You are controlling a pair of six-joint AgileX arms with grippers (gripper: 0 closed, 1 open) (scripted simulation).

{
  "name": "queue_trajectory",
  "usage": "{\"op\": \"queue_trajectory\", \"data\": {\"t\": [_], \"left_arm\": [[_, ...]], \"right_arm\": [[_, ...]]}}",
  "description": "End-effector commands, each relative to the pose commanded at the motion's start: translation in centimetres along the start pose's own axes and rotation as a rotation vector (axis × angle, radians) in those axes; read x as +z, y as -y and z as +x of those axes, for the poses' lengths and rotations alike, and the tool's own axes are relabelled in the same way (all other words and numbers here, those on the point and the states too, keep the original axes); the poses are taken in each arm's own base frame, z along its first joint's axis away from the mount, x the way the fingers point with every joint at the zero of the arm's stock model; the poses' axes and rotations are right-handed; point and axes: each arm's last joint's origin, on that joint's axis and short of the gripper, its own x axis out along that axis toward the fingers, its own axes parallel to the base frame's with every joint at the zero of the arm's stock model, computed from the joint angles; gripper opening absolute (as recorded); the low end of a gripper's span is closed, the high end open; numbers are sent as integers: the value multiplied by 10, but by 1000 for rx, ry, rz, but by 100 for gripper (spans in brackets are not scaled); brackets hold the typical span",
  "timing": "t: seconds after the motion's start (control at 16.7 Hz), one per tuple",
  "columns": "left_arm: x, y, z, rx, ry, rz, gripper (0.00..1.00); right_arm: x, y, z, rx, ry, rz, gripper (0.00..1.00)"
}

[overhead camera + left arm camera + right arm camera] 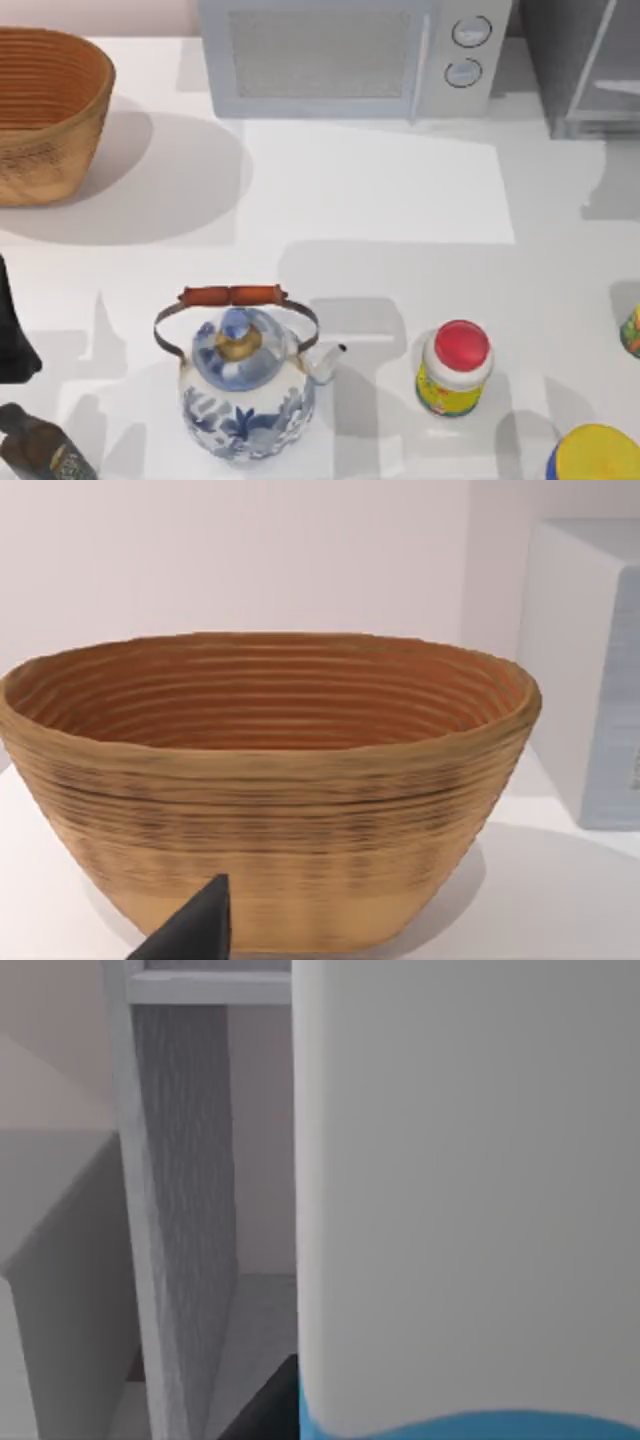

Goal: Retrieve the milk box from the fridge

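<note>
The milk box [465,1190] is seen very close in the right wrist view, beside the fridge [590,65] at the desk's [380,200] 1 o'clock. The state of the right jaws cannot be told. The left arm is parked at 8 o'clock, facing the basket [270,790]; its jaws cannot be told either.

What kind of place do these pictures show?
Probably a simulated kitchen counter: a white microwave and a grey fridge stand at the back of the white table, with a painted teapot and a wicker basket in front.

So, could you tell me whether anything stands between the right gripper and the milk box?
Nothing visible does. In the right wrist view the milk box stands close up, the right gripper's dark finger beside its edge; the fridge wall is off to one side. The left gripper idles facing the basket.
</note>
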Motion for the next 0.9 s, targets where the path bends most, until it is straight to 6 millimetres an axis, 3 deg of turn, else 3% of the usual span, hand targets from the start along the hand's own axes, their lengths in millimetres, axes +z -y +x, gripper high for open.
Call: {"op": "queue_trajectory", "data": {"t": [0.24,0.48,0.66,0.9], "left_arm": [[0,0,0,0,0,0,100],[0,0,0,0,0,0,100],[0,0,0,0,0,0,100],[0,0,0,0,0,0,100]], "right_arm": [[-8,-16,-64,1,5,2,0],[-36,-26,-112,4,13,7,0],[-60,-30,-133,7,29,10,0],[-85,-32,-143,11,24,14,0]]}}
